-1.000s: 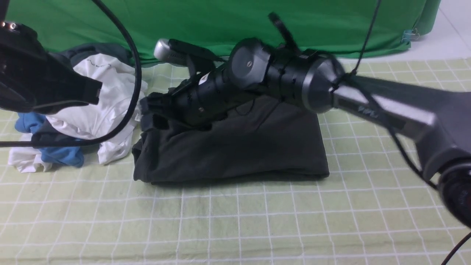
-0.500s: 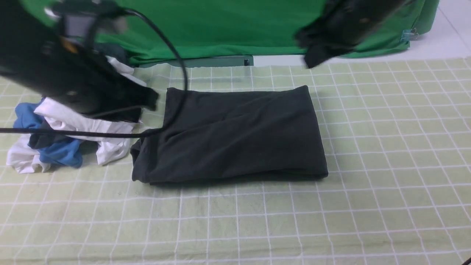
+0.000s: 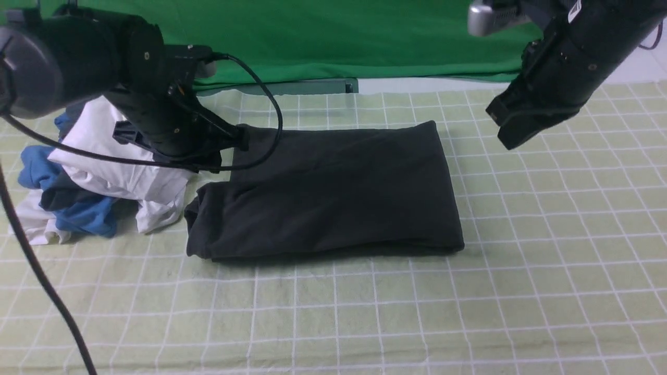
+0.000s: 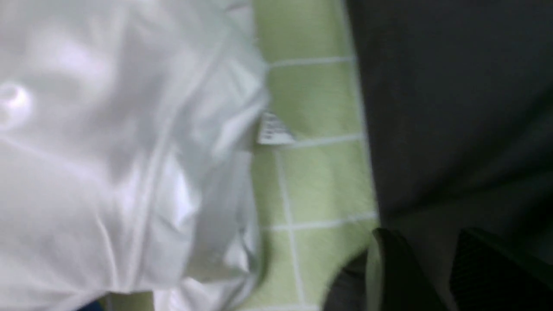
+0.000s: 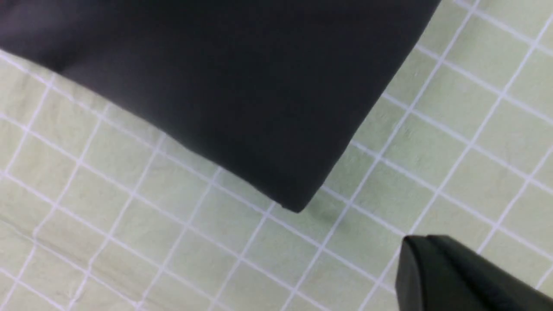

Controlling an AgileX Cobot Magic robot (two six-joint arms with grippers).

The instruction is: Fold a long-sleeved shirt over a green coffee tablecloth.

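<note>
Long-sleeved shirt (image 3: 333, 192) lies folded into a compact black rectangle on the green coffee tablecloth (image 3: 521, 291), toward its far edge, left of centre. Folding looks essentially done; at most the rumpled left end may want tidying.

Left pincer (image 3: 234, 140): fingers parted, nothing pinched, at the shirt's far-left corner, beside the heap of clothes (image 3: 104, 172).

Right pincer (image 3: 508, 127): pressed together, empty — raised, apart from the shirt's far-right corner.

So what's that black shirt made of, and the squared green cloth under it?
The long-sleeved shirt looks like soft knit cloth, maybe cotton: matte black, no shine, lying in gentle folds. The green coffee tablecloth looks like thicker fabric, matte too, slightly fuzzy, with small wrinkles between its white lines. The exact fibres cannot be told.
</note>
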